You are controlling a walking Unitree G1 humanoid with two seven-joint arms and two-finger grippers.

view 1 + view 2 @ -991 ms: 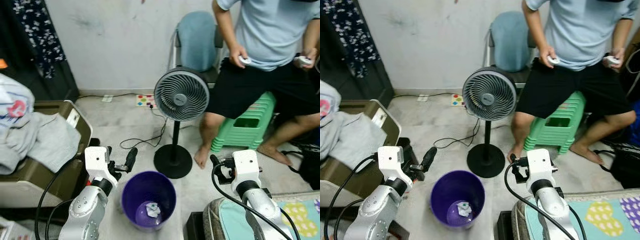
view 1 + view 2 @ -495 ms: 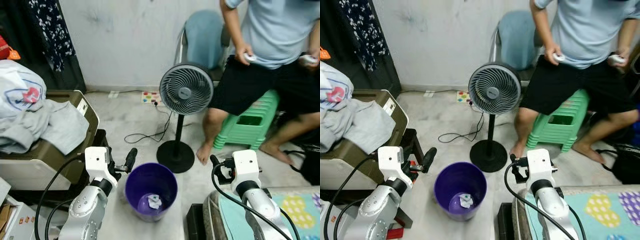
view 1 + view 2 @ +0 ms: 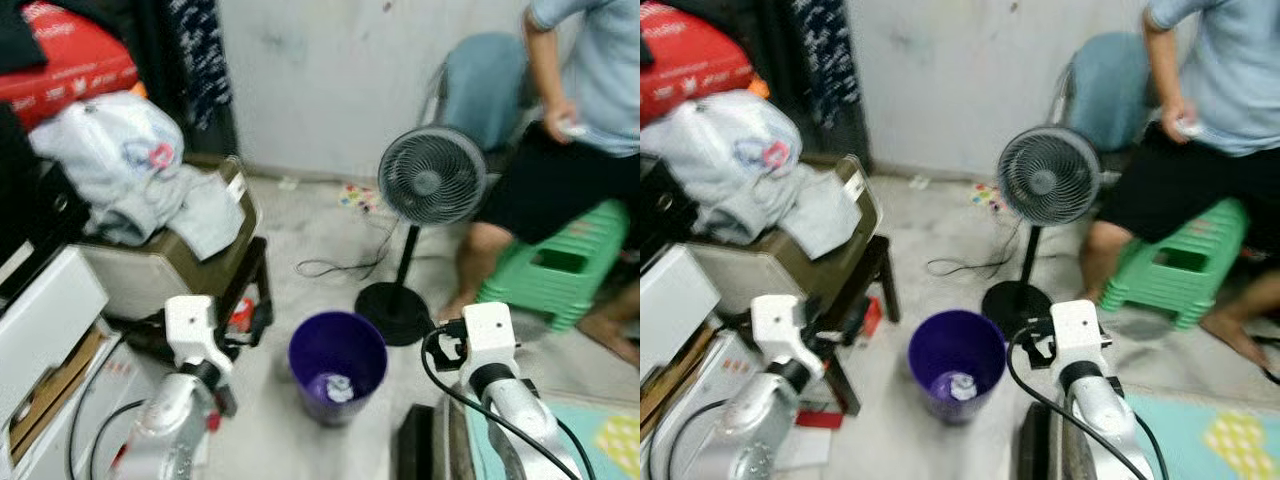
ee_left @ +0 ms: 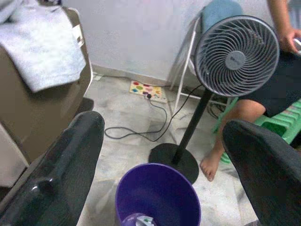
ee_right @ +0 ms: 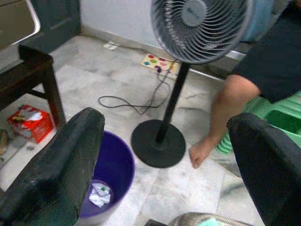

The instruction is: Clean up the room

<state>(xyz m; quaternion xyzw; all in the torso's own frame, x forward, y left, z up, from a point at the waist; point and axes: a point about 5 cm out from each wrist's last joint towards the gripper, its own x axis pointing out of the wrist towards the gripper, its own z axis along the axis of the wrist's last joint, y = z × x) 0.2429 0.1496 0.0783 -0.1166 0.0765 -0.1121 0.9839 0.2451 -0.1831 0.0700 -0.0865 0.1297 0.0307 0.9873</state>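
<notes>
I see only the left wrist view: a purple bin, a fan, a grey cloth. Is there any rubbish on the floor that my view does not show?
Observer: Yes. A small red box lies on the floor beside a dark table leg, apart from the purple bin.
Operator: Is the right gripper free to take it?
Observer: It looks free. The right gripper is open and empty, hanging above the floor near the bin.

I see a purple bin [image 3: 337, 362], a grey fan [image 3: 432, 177], a green stool [image 3: 557, 265] and a red box [image 5: 31, 122].
</notes>
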